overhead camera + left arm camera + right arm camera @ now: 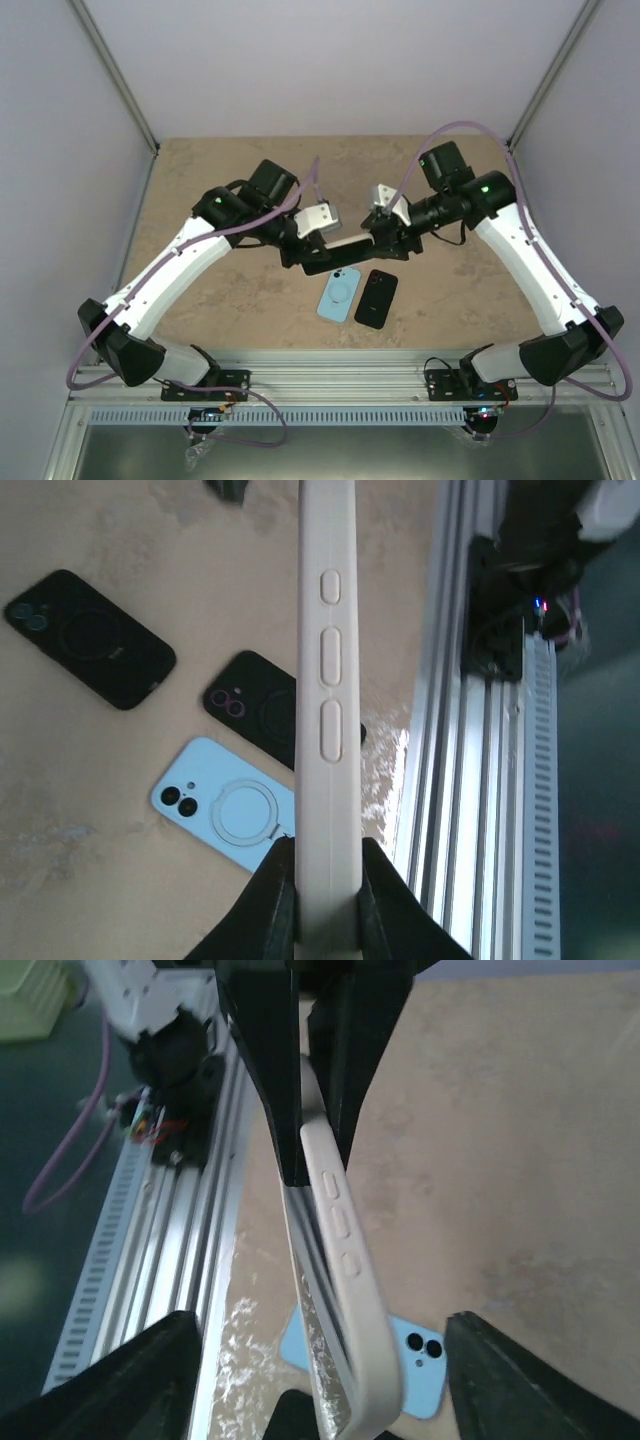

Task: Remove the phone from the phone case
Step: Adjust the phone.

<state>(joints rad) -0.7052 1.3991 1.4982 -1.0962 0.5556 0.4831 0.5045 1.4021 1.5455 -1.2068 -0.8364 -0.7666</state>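
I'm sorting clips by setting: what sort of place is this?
Probably a lab test cell, not a home: plain pale panel walls enclose a beige stone-patterned tabletop, with a slotted aluminium rail along its near edge.

Our left gripper (327, 900) clamps a cream phone case (327, 680) edge-on.
We see the case running straight up the view, three raised side buttons facing us, with a dark finger (272, 905) pressed against each side of its lower end. On the tan table (100, 880) beneath lie a light blue phone (215, 800) with a ring on its back, a black phone (255, 705) just beside it, and another black phone (90, 635) farther left. An aluminium rail (450, 780) borders the right.
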